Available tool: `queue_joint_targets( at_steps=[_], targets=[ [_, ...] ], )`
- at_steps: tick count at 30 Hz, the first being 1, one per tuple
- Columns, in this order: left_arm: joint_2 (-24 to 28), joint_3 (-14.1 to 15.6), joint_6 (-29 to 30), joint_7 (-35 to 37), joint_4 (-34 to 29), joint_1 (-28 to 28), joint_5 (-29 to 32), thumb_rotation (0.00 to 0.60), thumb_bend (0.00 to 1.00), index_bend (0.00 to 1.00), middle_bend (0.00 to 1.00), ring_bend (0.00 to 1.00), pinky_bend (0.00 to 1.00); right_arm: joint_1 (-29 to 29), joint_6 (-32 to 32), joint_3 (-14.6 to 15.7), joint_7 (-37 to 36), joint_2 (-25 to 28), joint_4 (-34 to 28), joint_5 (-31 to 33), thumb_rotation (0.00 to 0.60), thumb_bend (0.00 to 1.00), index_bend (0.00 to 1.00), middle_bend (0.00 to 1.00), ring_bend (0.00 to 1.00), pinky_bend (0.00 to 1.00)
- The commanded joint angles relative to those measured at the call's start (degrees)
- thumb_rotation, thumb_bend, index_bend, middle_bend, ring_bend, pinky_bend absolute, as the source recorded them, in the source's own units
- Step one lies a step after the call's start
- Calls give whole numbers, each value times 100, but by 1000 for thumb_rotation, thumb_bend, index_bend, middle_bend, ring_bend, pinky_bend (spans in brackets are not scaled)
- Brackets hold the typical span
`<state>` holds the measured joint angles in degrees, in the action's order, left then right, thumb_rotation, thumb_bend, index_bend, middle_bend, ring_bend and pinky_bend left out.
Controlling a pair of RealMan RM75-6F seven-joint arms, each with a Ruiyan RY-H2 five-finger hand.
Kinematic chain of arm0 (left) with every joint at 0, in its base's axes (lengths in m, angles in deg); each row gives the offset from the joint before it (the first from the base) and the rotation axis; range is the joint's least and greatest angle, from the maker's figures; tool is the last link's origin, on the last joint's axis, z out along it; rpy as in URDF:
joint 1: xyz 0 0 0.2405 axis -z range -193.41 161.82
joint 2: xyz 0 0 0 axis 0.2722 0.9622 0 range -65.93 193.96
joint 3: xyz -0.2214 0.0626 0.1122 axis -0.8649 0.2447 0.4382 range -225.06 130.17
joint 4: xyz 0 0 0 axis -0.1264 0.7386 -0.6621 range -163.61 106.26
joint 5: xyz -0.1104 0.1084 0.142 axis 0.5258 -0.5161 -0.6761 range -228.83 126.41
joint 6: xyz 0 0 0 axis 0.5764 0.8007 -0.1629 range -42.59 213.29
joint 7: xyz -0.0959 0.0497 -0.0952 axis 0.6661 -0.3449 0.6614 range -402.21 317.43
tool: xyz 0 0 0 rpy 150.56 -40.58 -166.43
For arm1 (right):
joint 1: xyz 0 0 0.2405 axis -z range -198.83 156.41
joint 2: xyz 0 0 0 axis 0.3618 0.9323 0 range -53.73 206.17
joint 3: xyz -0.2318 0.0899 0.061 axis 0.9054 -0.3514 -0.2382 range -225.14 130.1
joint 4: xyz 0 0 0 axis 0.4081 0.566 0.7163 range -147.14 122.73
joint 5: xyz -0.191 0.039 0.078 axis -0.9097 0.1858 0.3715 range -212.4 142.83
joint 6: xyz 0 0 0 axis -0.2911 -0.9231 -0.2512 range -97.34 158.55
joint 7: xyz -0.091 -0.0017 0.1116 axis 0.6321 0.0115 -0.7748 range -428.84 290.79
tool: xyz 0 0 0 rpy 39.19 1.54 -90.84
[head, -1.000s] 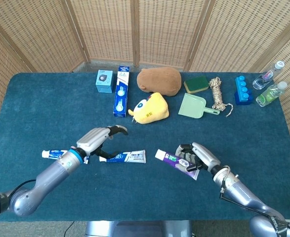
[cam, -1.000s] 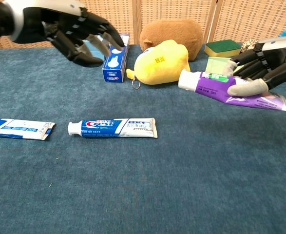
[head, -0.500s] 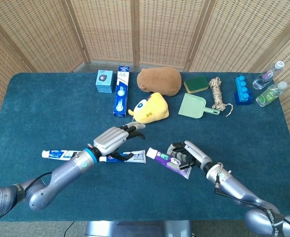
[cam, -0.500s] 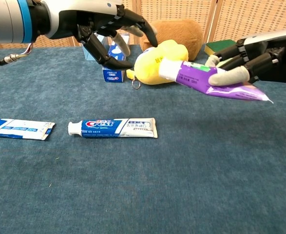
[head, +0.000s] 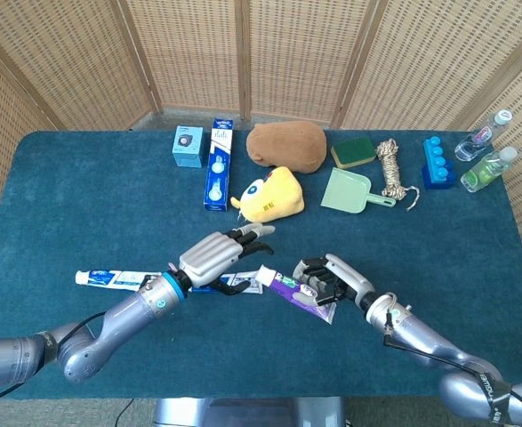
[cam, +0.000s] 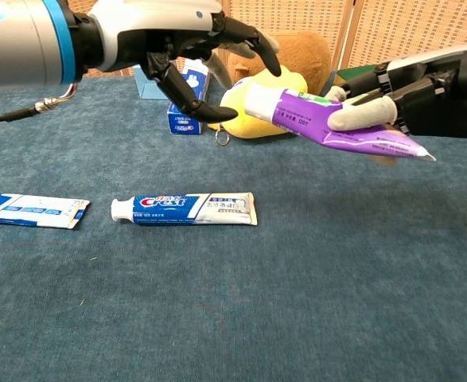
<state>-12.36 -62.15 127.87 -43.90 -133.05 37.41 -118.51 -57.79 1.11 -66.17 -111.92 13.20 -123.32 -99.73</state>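
Right hand (cam: 412, 99) holds one purple tube (cam: 328, 126); two blue tubes (cam: 185, 209) lie below.

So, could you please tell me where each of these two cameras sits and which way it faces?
Head view: high up, looking down on the blue table; shows both forearms, left hand and right hand.
Chest view: low, near table height, facing the wicker screen; shows the hands close up.
Shared: the purple tube held in the right hand, the Crest tube, the yellow plush toy.
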Motion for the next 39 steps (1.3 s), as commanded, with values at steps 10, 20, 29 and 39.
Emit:
queue_joint_targets(
  at_steps=[10, 20, 29, 39],
  targets=[
    [-125, 6, 128, 101, 71, 115, -167, 600, 335, 264, 49, 0, 195, 40, 375, -229, -758, -5, 30, -202, 600, 496, 937, 738, 696, 706],
    [-134, -25, 165, 218, 124, 189, -126, 600, 336, 292, 53, 0, 201, 172, 665, -452, -1508, 38, 75, -589, 600, 498, 937, 738, 704, 709],
    [-86, -27, 183, 336, 124, 209, -88, 600, 335, 308, 61, 0, 205, 241, 794, -504, -1989, 65, 103, -981, 600, 500, 936, 738, 706, 709],
    [-102, -34, 170, 439, 163, 266, -71, 600, 335, 304, 62, 0, 205, 237, 768, -443, -2389, 121, 129, -1328, 600, 501, 936, 740, 707, 709]
  ],
)
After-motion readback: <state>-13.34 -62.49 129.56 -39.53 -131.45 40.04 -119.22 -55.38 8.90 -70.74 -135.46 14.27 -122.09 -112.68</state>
